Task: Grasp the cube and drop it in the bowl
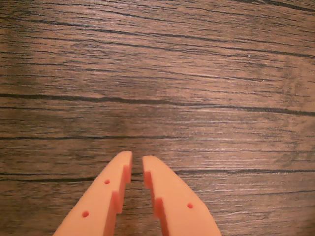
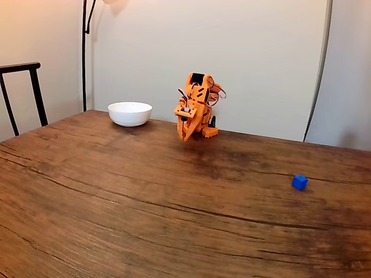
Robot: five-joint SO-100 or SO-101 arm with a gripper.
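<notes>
wooden table (image 2: 116, 220) bears cube (image 2: 299, 182), square-on, well apart from bowl (image 2: 130, 113).

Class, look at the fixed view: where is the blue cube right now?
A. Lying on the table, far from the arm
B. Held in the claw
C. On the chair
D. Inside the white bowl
A: the cube lies on the wooden table, right of the claw, which holds nothing.

We count one blue cube (image 2: 299, 182), one white bowl (image 2: 130, 113), one orange arm (image 2: 197, 104) carrying one two-fingered tool (image 1: 137, 161), one wooden table (image 2: 145, 202), one dark chair (image 2: 20, 92) and one lamp stand (image 2: 84, 52).
</notes>
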